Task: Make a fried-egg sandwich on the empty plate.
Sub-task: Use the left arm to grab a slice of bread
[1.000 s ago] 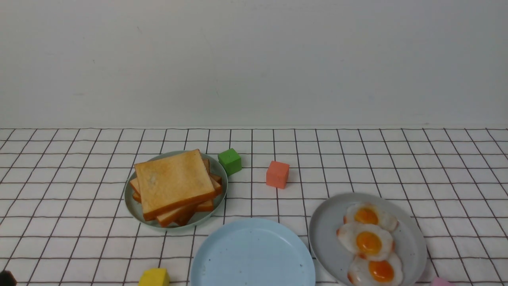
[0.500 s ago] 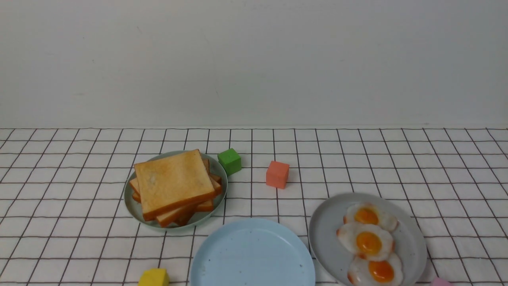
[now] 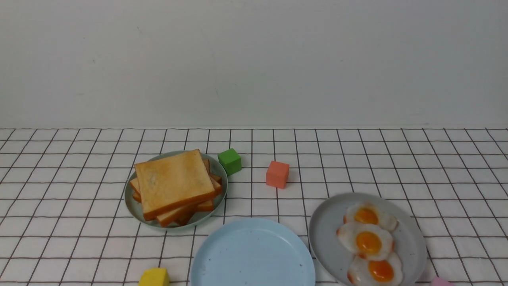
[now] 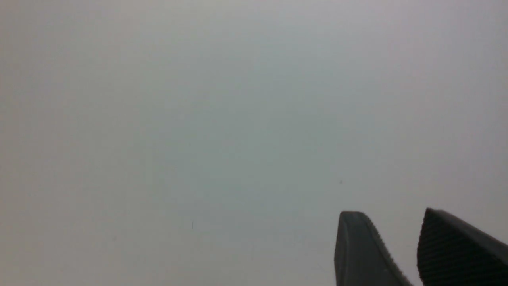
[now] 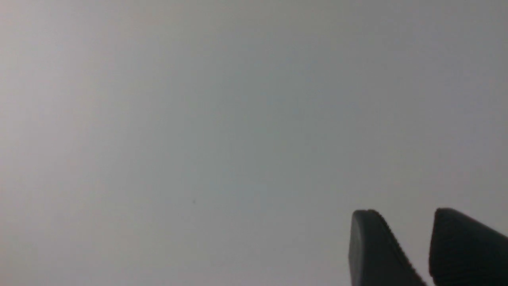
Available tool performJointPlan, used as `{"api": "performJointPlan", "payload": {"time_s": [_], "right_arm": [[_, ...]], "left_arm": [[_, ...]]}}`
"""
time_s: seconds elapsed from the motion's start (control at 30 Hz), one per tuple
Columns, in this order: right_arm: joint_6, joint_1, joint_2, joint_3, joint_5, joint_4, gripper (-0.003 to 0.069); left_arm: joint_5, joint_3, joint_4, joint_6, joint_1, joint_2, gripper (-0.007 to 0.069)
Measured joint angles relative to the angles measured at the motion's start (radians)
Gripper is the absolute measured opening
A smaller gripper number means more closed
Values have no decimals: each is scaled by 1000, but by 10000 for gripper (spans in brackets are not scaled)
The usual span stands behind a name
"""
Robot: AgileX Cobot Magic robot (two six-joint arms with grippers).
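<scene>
The empty plate [image 3: 252, 254], pale sky-blue, sits at the front centre of the checked cloth with nothing on it. No fried-egg sandwich is in view. A fanned pile of toast slices [image 3: 174, 182] rests on a pale green plate [image 3: 135, 212] to its far left. Three fried eggs [image 3: 369, 242] lie in a row on a grey plate [image 3: 327, 230] to its right. Neither arm shows in the front view. My left gripper [image 4: 391, 212] and right gripper [image 5: 404, 210] each face a blank grey wall, open, with nothing between the fingers.
A green cube [image 3: 229, 161] stands at the back right edge of the toast plate and a salmon cube [image 3: 277, 174] behind the blue plate. A yellow cube [image 3: 154, 277] sits at the front edge left of the blue plate, a pink one [image 3: 440, 282] at the front right.
A dark tip at the front view's lower left corner one second ago has left the view. Plates, toast, eggs and cubes have not moved.
</scene>
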Motion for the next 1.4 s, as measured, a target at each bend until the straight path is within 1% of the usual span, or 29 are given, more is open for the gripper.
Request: {"api": "performJointPlan", "payload": {"time_s": [0.07, 0.13, 0.17, 0.23, 0.27, 0.33, 0.4, 0.47, 0.53, 0.57, 0.6, 0.63, 0.67, 0.73, 0.77, 0.9, 0.97, 1.03, 1.13, 1.17, 1.23, 1.3, 1.4], "right_arm": [[-15, 0, 83, -78, 137, -14, 241], [-30, 0, 167, -120, 224, -31, 241], [-31, 0, 174, -122, 224, -31, 241], [-39, 0, 267, -126, 307, -34, 241], [-40, 0, 267, -124, 312, -34, 241], [-43, 0, 345, -109, 377, -17, 241], [-45, 0, 375, -102, 412, -1, 241], [-52, 0, 431, -92, 485, 51, 241], [-81, 0, 473, -91, 521, 98, 241], [-91, 0, 477, -91, 526, 104, 241], [-143, 0, 509, -91, 552, 159, 241], [-158, 0, 512, -91, 557, 165, 241], [-212, 0, 529, -91, 574, 215, 241], [-275, 0, 541, -91, 593, 261, 241], [-314, 0, 544, -91, 602, 284, 241], [-358, 0, 544, -91, 620, 321, 241], [-364, 0, 544, -91, 629, 324, 241], [-365, 0, 544, -91, 631, 327, 241], [-366, 0, 544, -91, 638, 328, 241], [-366, 0, 544, -91, 638, 328, 241], [-366, 0, 544, -91, 653, 331, 241], [-366, 0, 544, -91, 659, 331, 241], [-367, 0, 544, -91, 677, 331, 241]], "left_arm": [[124, -54, -21, -16, 0, 89, 238], [205, -68, -31, -22, 0, 175, 238], [205, -68, -31, -22, 0, 183, 238], [280, -69, -32, -22, 0, 282, 238], [290, -69, -33, -22, 0, 298, 238], [353, -69, -77, -18, 0, 404, 238], [386, -69, -110, -7, 0, 455, 238], [432, -69, -186, 60, 0, 572, 238], [438, -73, -242, 123, 0, 658, 238], [442, -76, -255, 135, 1, 678, 238], [461, -106, -321, 178, 17, 774, 238], [463, -106, -328, 184, 19, 785, 238], [475, -140, -387, 234, 42, 859, 238], [487, -198, -464, 315, 90, 948, 238], [497, -235, -520, 379, 126, 1009, 238], [551, -347, -613, 493, 227, 1148, 244], [575, -418, -630, 550, 257, 1237, 274], [591, -476, -634, 584, 263, 1301, 317], [646, -570, -641, 640, 263, 1414, 417], [651, -576, -641, 648, 263, 1427, 423], [699, -653, -646, 709, 263, 1504, 505], [710, -690, -666, 764, 263, 1547, 534], [710, -731, -701, 837, 263, 1605, 547]]}}
